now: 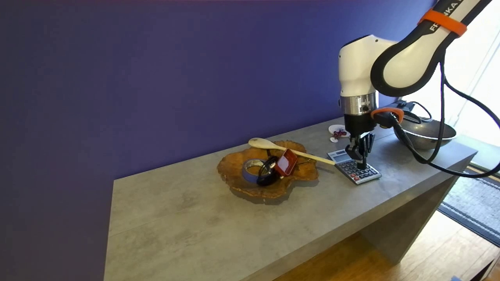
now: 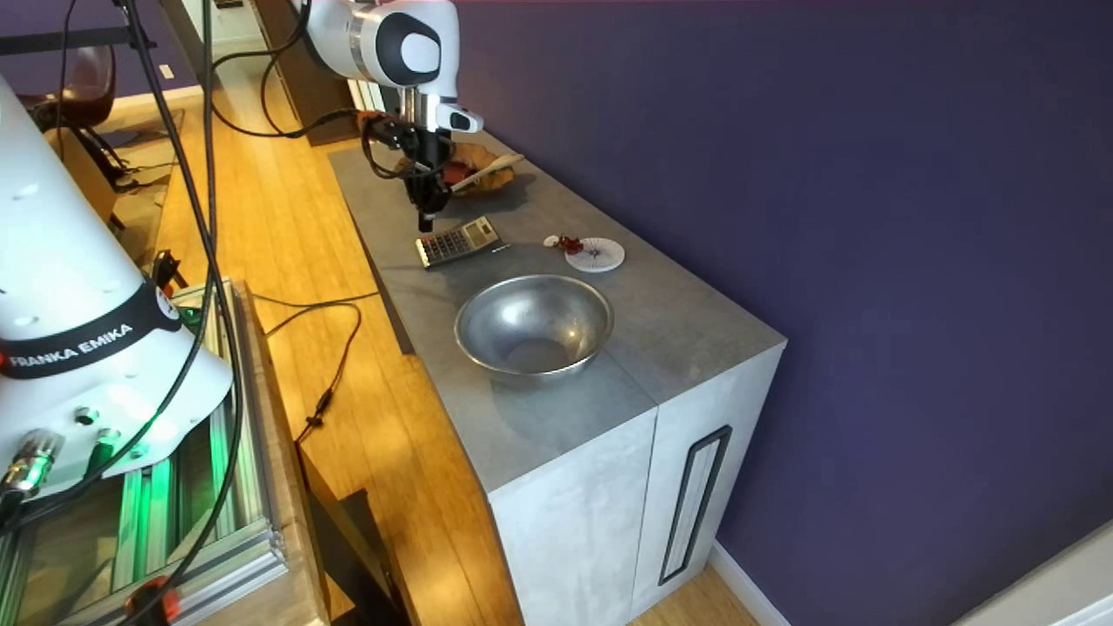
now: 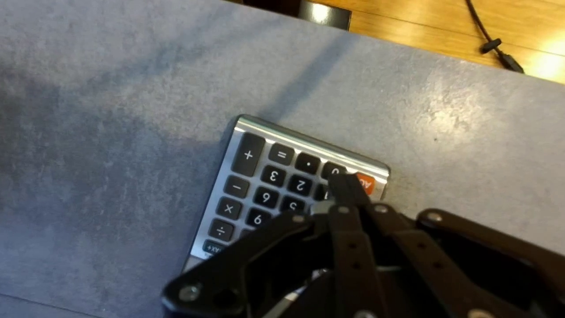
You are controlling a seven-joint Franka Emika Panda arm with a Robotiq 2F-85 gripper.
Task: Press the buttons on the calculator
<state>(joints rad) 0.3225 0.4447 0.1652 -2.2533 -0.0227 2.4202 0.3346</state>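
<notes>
The calculator (image 1: 341, 156) is a flat grey device lying on the grey counter. It also shows in an exterior view (image 2: 481, 230) and in the wrist view (image 3: 309, 142). Its buttons (image 3: 300, 184) are rows of dark keys with an orange AC key (image 3: 366, 182) at one corner. My gripper (image 3: 345, 177) points down over the calculator, fingertips pressed together with nothing between them. In the wrist view the tips cover parts of the 0 and 1 keys, beside the AC key. The gripper shows in both exterior views (image 1: 362, 165) (image 2: 425, 223). Whether the tips touch a key I cannot tell. The fingers hide the display in the wrist view.
A wooden tray (image 1: 234, 183) holds a roll of tape (image 1: 249, 175), a red box (image 1: 287, 162) and a wooden spoon (image 1: 308, 155) that juts toward the calculator. A metal bowl (image 2: 532, 348) and a small white dish (image 2: 600, 255) stand nearby. The counter's edge lies close.
</notes>
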